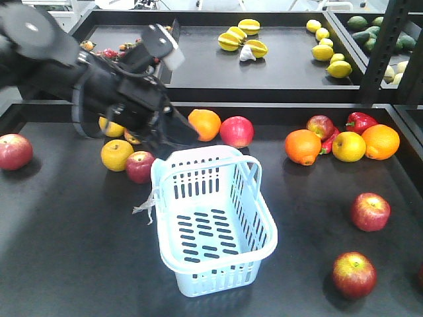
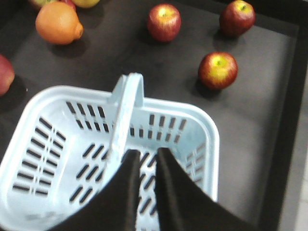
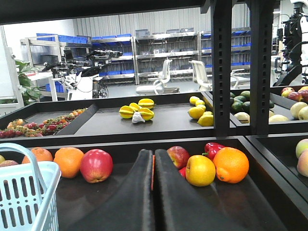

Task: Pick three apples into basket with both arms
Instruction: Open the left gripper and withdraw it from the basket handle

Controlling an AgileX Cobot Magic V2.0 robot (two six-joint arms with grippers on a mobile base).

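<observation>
**Operator:** Where is the pale blue-white slotted plastic basket (image 1: 205, 277), and is it loaded?

**Technician:** It stands mouth up near the middle of the black tabletop (image 1: 79, 251). Only the slotted floor shows inside. No apple is in it, so all three placements are judged outstanding.

**Operator:** What is the left gripper (image 1: 188, 135) doing?

**Technician:** It hangs over the basket's rear rim. In the left wrist view its black fingers (image 2: 127, 192) stand almost together with a thin gap between them, holding nothing. One hoop handle (image 2: 126, 110) stands up just beside them. Treat it as a snag point on any descent or sideways move.

**Operator:** Which apple is nearest?

**Technician:** A round dark red apple (image 1: 140, 166) lies just beside the basket's rear left corner, close against a round yellow fruit (image 1: 117, 155). Approach room there is tight, so a pinch from above is advised.

**Operator:** Where is the right gripper (image 3: 153, 153)?

**Technician:** It is low over the table with its jaws pressed together, empty. It faces the back row, where a smooth red apple (image 3: 96, 165) sits beside a round orange (image 3: 68, 161).

**Operator:** Is there open room anywhere?

**Technician:** Yes, on the right front. A second dark red apple (image 1: 370, 211) and a third (image 1: 353, 274) lie well apart there, with bare table around each. The raised table lip limits reach at the rear.
</observation>
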